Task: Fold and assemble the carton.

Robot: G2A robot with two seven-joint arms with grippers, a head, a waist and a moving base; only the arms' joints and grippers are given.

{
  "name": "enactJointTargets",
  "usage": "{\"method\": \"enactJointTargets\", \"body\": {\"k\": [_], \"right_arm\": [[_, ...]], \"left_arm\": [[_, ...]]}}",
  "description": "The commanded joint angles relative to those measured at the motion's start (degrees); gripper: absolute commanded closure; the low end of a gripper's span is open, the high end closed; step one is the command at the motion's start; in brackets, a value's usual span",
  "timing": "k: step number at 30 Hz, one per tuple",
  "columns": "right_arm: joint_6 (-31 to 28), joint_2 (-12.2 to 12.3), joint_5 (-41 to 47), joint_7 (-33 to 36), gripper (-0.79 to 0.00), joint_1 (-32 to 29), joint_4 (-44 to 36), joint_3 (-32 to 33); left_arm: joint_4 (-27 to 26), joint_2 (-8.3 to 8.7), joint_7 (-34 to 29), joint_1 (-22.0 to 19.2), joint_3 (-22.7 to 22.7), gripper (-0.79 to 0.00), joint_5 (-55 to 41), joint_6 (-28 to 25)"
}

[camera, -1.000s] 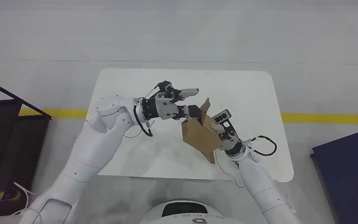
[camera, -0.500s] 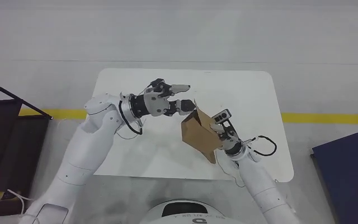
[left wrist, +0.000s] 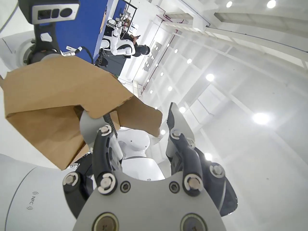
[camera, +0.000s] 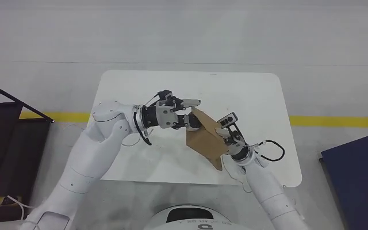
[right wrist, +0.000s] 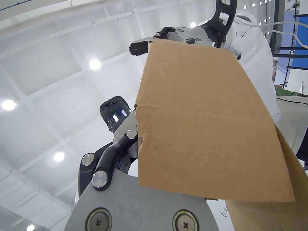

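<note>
L claw (left wrist: 130, 121) is spread wide and grips nothing. A loose end flap (left wrist: 142, 117) of the carton (camera: 206, 138) sits in the gap btwn its fingers (left wrist: 176, 121), close against one and apart from the other. Prob. reason: w/ the flap bracketed like that, the claw can push it inward or nip it, whichever the fold needs. I'd read this as the flap-folding step, w/ assembly far from done. Just beyond the L claw's tips the brown carton body stands as a tilted sleeve, one corner pointing at that claw. On the side of the carton away from the L claw, R claw (camera: 224, 134) is clamped on a side panel near its edge, holding the carton raised and tilted over the table (camera: 132, 92). That makes sense as an anchor, giving the other arm smth stiff to fold against and leaving the open end reachable. Hard to make out: R claw's second finger is behind the cardboard, so the clamp is a judgement from the carton being up w/ the L claw open. One L fingertip is tucked behind a cardboard edge, so contact w/ the inner wall can't be told. Can't tell either whether the carton's low corner touches the table or hangs just above it. The carton's inside is hidden.
</note>
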Motion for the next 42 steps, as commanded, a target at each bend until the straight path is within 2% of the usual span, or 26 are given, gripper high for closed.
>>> {"method": "enactJointTargets", "body": {"k": [1,10,16,35,39,42], "right_arm": [[-0.1,0.1,0.0,0.1,0.0,-0.3,-0.2,0.1],[0.0,0.3,0.0,0.3,0.0,-0.9,-0.6,0.5],[0.2,0.3,-0.2,0.4,0.0,-0.8,-0.9,0.5],[0.0,0.6,-1.0,-0.5,0.0,-1.5,-3.0,0.2],[0.0,0.6,-1.0,-0.7,0.0,-1.7,-3.3,0.2],[-0.1,0.6,-1.1,-0.8,0.0,-1.7,-3.5,0.1]], "left_arm": [[0.2,-0.01,-0.2,0.1,0.1,-0.44,-0.5,-0.1],[-2.8,0.29,0.9,0.8,-3.0,-0.459,-3.3,-0.6],[-2.0,0.65,1.3,1.8,-5.0,-0.453,-3.4,-0.6],[1.2,-0.13,-0.2,-0.4,0.6,-0.406,-5.6,0.5],[1.0,-0.06,-0.6,-0.5,0.9,-0.379,-4.8,0.7],[0.9,0.03,-0.9,-0.5,0.9,-0.243,-4.2,0.6]]}}
